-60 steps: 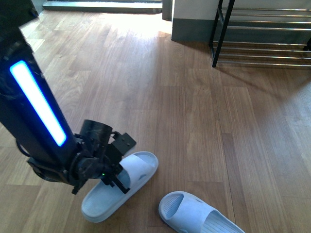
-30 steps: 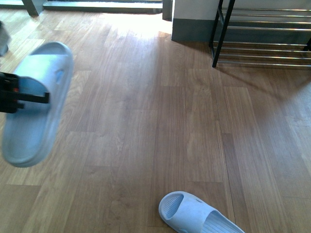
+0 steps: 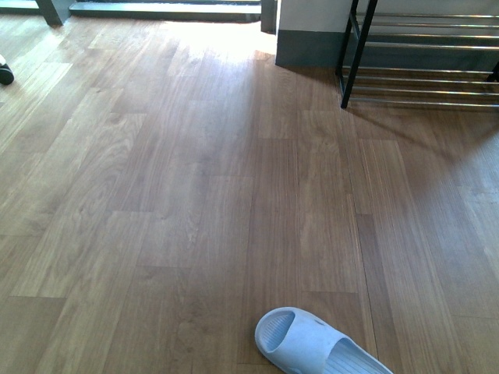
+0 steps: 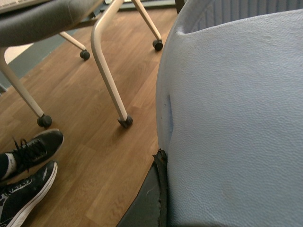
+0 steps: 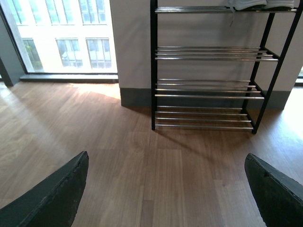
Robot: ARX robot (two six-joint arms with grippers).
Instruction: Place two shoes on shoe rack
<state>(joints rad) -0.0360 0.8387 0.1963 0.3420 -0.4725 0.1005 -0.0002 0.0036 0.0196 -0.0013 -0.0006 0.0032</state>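
Observation:
My left gripper is out of the front view. In the left wrist view it is shut on a pale blue slide sandal (image 4: 236, 118) that fills most of the picture; one dark finger (image 4: 154, 198) presses its edge. The second pale blue sandal (image 3: 316, 347) lies on the wood floor at the near edge of the front view. The shoe rack (image 3: 425, 54) with black side frames and chrome rods stands at the far right, and shows in the right wrist view (image 5: 208, 71), cut off by the picture's upper edge. White soles (image 5: 255, 4) rest on its top shelf. My right gripper (image 5: 170, 189) is open and empty above bare floor.
A chair with white legs on castors (image 4: 111, 80) stands beside the held sandal. A person's feet in black sneakers (image 4: 28, 170) are on the floor near it. A grey-skirted wall (image 3: 308, 39) stands left of the rack. Windows (image 5: 61, 33) run along the far wall.
My left arm lifted the sandal from the floor, swung it up to the left and carried it out of the front view. The second sandal has not moved.

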